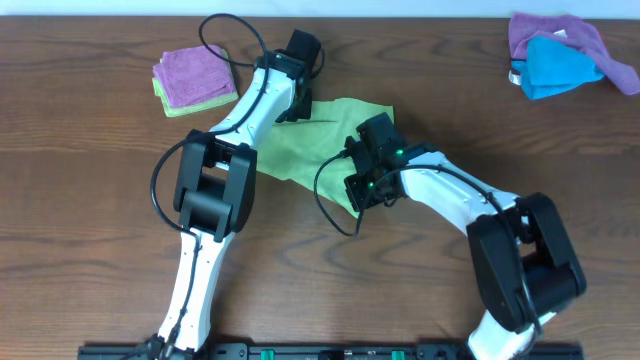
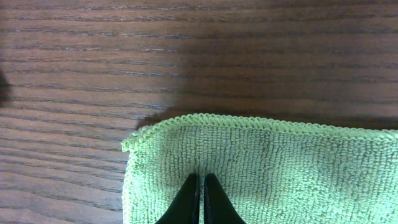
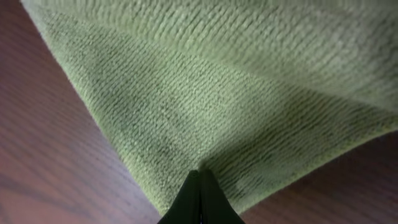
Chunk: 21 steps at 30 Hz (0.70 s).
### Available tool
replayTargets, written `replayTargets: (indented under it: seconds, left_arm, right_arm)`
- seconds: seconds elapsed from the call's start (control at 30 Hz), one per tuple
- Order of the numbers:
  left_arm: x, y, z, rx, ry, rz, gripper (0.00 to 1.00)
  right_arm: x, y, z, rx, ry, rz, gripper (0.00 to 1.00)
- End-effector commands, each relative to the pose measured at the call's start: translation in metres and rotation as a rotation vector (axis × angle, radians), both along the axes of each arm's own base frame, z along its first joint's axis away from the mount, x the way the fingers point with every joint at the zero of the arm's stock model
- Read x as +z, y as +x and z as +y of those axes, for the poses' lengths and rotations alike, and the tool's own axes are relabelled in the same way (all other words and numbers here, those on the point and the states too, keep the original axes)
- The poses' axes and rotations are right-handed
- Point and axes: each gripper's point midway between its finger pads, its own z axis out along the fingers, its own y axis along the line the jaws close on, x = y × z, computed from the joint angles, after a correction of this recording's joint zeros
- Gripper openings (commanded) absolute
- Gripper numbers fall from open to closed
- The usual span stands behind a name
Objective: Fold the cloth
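The lime yellow-green cloth (image 1: 320, 140) lies in the middle of the wooden table, between both arms. My left gripper (image 1: 292, 105) is shut on the cloth's far left corner; in the left wrist view its fingertips (image 2: 200, 177) pinch the terry cloth (image 2: 280, 168) just behind the stitched edge. My right gripper (image 1: 362, 195) is shut on the cloth's near right corner; in the right wrist view its tips (image 3: 199, 174) pinch the cloth (image 3: 236, 93), which is lifted off the table there. No white tag is in view on the lime cloth.
A small folded stack, purple cloth (image 1: 192, 75) on a paler green cloth (image 1: 175, 108), sits at the back left. A purple cloth (image 1: 560, 35) and a bright blue cloth (image 1: 560, 68) lie bunched at the back right.
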Motion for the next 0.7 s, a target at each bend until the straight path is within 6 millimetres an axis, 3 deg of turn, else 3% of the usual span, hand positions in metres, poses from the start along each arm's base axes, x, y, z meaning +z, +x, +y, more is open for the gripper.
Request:
replayTargets:
  seconds: [0.0, 0.13, 0.33, 0.47, 0.67]
  left_arm:
    - [-0.013, -0.008, 0.008, -0.003, 0.030, 0.035, 0.06]
    - [-0.012, -0.008, 0.008, -0.004, 0.030, 0.034, 0.06]
    - [-0.012, -0.007, 0.007, -0.004, 0.029, 0.030, 0.06]
    - [-0.012, -0.007, 0.007, -0.004, 0.029, 0.030, 0.06]
    - [-0.013, -0.010, 0.007, -0.005, 0.033, 0.042, 0.06]
  right_arm:
    - [-0.010, -0.003, -0.001, 0.014, -0.024, 0.005, 0.01]
    - [-0.023, -0.011, -0.004, 0.016, -0.044, 0.056, 0.02]
    - [-0.033, -0.042, -0.014, 0.041, -0.131, 0.164, 0.01]
    - [-0.034, -0.057, -0.032, 0.010, -0.216, 0.228, 0.01]
    - [-0.032, -0.058, -0.075, -0.171, -0.359, 0.269, 0.01]
